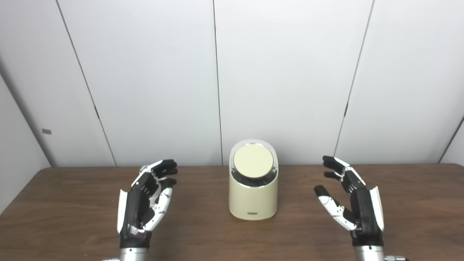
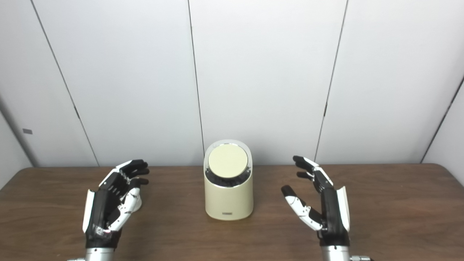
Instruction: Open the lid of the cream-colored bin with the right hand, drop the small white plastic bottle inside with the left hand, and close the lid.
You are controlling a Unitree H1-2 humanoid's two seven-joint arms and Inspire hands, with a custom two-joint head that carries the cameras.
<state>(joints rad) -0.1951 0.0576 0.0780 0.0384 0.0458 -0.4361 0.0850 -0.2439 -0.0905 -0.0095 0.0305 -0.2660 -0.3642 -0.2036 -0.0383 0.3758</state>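
The cream-colored bin [image 1: 253,199] stands upright at the middle of the brown table, its round lid [image 1: 253,160] shut and tilted toward me. My left hand [image 1: 146,201] is open to the bin's left, its fingers loosely curved and holding nothing. A small white shape [image 2: 137,203] shows just past its thumb in the right eye view. It may be the bottle, mostly hidden by the hand. My right hand [image 1: 349,199] is open to the bin's right, palm facing the bin and well apart from it.
The wooden table [image 1: 232,243] runs across the view, its far edge against a white panelled wall [image 1: 282,72]. Bare tabletop lies between each hand and the bin and in front of it.
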